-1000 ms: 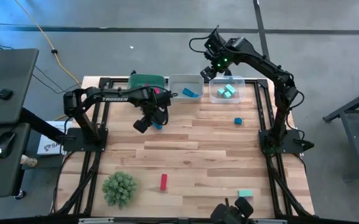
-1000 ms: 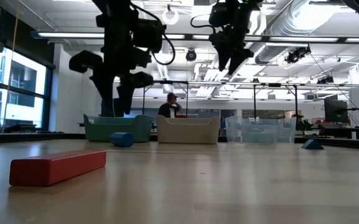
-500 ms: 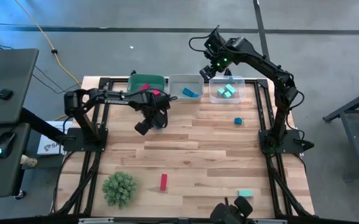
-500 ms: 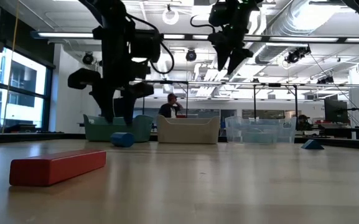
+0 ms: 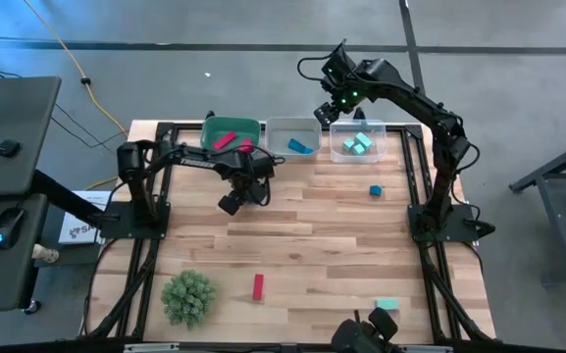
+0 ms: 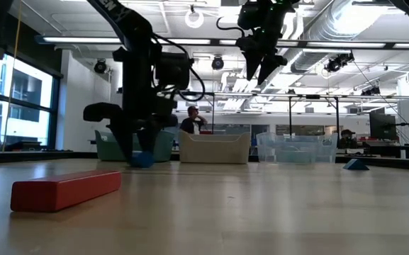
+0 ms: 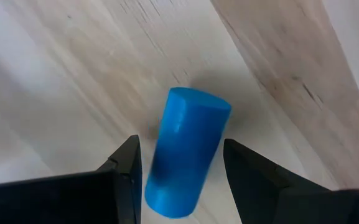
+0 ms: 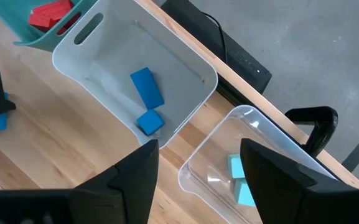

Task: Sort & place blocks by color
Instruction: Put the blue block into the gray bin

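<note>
The left claw point(image 7: 180, 180) has come down over the last second, dropping from well above the bench point(image 5: 312, 245) to straddle the blue cylinder block point(image 7: 185, 155) that lies on its side on the wood; its fingers are spread, one on each side of the block, and I can't see either one touching it yet. To my eye that makes this the instant before the pinch: a blue piece about to be picked up for the grey bin point(image 5: 292, 127), which already holds blue blocks point(image 8: 147, 99). The left arm reaches out low from its side of the bench, wrist bent steeply down. Nearer me than that claw lie the red bar point(image 5: 258, 286) and a mint block point(image 5: 386, 305), both loose, and a small blue wedge point(image 5: 375, 190) sits off toward the right arm. Beyond it stand the green bin point(image 5: 226, 126) with red pieces, then the grey and clear bins point(image 5: 361, 127). The right claw point(image 5: 326, 111) hangs high above the gap between those last two, fingers spread and holding nothing, unmoved.
</note>
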You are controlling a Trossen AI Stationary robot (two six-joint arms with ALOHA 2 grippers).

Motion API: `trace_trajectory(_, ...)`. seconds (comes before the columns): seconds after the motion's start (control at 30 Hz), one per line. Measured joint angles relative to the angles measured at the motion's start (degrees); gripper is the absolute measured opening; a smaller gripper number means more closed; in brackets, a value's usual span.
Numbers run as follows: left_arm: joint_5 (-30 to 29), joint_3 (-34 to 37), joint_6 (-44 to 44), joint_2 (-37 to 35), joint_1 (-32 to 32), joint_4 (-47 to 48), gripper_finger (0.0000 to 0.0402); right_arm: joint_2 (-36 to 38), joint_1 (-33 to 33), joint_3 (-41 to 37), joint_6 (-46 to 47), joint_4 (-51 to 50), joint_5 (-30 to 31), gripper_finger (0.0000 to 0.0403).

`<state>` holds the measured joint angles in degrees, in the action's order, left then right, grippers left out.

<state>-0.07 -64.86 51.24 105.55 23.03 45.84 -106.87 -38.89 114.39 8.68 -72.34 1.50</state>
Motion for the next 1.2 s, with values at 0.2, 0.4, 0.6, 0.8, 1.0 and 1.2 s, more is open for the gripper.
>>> trace_trajectory(0.2, 0.6, 0.0, -0.3, 1.0, 0.0, 0.0, 0.0129, 0.0, 0.0, 0.0, -0.1, 0.0, 0.0, 0.0216)
trace_trajectory(0.4, 0.8, -0.1, -2.5, 1.0, 0.0, 0.1, 0.0048, 0.0, 0.0, 0.0, -0.1, 0.0, 0.0, 0.0216)
trace_trajectory(0.6, 2.2, -0.1, -6.6, 0.9, -0.2, 0.2, 0.0011, 0.0, 0.0, 0.0, -3.2, 0.0, 0.0, 0.0216)
trace_trajectory(0.8, 4.2, -1.2, -10.6, 1.2, 0.6, 0.4, 0.0003, 0.0, -0.2, 0.0, -5.8, 0.0, 0.0, 0.0216)
trace_trajectory(1.0, 4.3, -7.4, -13.6, 1.2, 2.9, 0.2, 0.0001, 0.0, -0.9, 0.0, -9.1, 0.1, 0.0, 0.0216)
trace_trajectory(1.2, 4.1, -15.4, -17.5, 1.2, 5.8, -1.5, 0.0, 0.0, -2.7, 0.0, -12.6, 0.1, 0.1, 0.0216)
